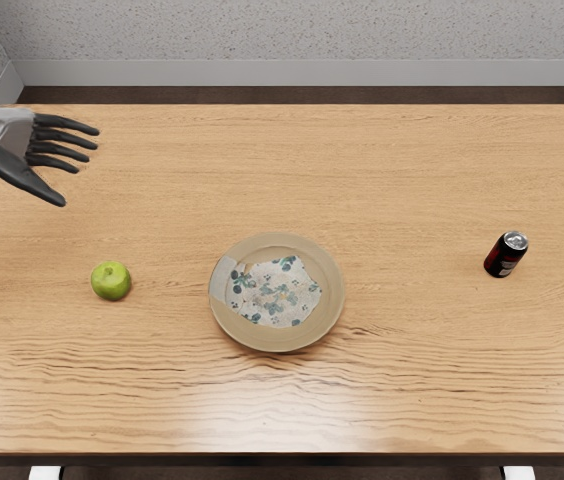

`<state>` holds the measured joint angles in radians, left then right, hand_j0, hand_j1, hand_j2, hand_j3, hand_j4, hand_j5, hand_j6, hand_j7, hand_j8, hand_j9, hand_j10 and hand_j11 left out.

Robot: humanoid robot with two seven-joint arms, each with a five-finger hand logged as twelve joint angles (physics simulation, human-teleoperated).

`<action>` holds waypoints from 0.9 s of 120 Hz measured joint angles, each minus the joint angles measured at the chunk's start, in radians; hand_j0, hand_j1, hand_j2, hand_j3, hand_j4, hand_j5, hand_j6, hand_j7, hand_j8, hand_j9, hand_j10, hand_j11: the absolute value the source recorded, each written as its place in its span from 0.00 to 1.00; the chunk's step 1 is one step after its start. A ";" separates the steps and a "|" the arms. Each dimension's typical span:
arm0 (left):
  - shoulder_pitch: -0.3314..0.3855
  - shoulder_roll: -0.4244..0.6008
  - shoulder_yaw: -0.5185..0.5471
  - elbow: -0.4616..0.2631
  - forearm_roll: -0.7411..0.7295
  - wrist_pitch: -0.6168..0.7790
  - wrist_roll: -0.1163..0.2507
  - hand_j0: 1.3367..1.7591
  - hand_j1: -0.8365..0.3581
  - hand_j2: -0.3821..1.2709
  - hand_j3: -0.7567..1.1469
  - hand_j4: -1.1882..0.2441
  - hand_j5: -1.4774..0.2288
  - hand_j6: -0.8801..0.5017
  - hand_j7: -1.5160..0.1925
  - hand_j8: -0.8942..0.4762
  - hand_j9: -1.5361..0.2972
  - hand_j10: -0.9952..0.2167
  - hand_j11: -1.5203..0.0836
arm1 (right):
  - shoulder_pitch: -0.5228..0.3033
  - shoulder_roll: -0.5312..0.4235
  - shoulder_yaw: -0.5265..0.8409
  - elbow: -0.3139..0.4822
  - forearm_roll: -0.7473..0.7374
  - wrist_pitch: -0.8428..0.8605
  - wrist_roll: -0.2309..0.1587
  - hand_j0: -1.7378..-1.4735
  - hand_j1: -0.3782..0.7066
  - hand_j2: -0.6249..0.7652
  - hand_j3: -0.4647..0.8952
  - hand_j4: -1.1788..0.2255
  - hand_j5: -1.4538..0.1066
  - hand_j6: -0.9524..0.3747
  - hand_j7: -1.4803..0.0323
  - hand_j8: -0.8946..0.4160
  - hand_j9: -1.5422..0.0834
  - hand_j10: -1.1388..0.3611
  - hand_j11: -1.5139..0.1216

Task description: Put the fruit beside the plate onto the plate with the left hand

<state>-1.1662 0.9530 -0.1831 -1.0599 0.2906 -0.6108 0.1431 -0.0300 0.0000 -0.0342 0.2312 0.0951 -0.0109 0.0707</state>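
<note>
A green apple [111, 281] lies on the wooden table, left of a beige plate [224, 312] with a green leaf pattern in its middle. The plate sits near the table's centre front and holds nothing. My left hand [54, 152] comes in from the left edge, well above and behind the apple, with its dark fingers spread and holding nothing. The right arm is out of sight.
A dark soda can [506, 254] stands upright at the right side of the table. The wooden table [382, 170] stretches wide to a wall at the back; its front edge runs along the bottom of the view.
</note>
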 joint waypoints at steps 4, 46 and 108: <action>0.000 0.002 0.000 -0.002 0.013 0.000 0.000 0.76 0.75 0.26 0.40 0.66 0.68 0.46 0.70 0.47 0.66 0.62 0.75 | -0.001 0.000 -0.001 -0.001 0.000 0.000 0.001 0.30 0.06 0.44 0.34 0.82 0.90 0.69 0.95 0.66 0.92 0.74 0.90; 0.090 0.148 0.046 -0.279 0.145 0.092 0.000 0.76 0.72 0.27 0.40 0.64 0.66 0.44 0.68 0.45 0.64 0.59 0.72 | -0.008 0.000 -0.004 -0.004 0.000 -0.008 0.000 0.30 0.06 0.44 0.34 0.82 0.90 0.69 0.95 0.66 0.92 0.74 0.90; -0.099 0.099 0.558 -0.631 0.233 0.968 -0.004 0.76 0.74 0.26 0.40 0.65 0.67 0.45 0.69 0.46 0.66 0.61 0.74 | -0.008 0.000 -0.004 -0.004 0.000 -0.009 0.000 0.30 0.06 0.44 0.34 0.82 0.90 0.69 0.95 0.66 0.92 0.74 0.90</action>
<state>-1.2653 1.0524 0.3748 -1.6913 0.5236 0.3571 0.1395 -0.0383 0.0000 -0.0383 0.2270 0.0953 -0.0199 0.0706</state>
